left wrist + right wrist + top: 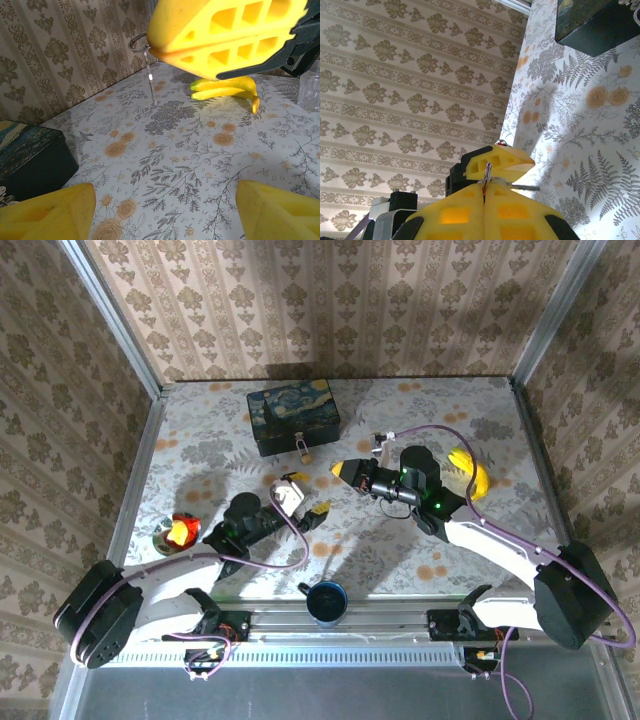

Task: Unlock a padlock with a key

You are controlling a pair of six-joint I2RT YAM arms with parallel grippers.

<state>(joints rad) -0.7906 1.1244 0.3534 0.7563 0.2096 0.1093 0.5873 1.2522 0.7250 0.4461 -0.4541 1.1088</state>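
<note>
Here, the key (149,75) is thin, silvery, dangling from its ring (131,44).

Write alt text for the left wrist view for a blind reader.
The right gripper, fingers shut, holds a thin silver key by its ring, dangling over the floral table. Bananas lie behind it, a dark blue box sits at left, and the left gripper's open fingers frame the bottom corners.

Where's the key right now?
The key dangles from the shut right gripper, mid-table in the top view, just before the dark blue box's right corner.
</note>
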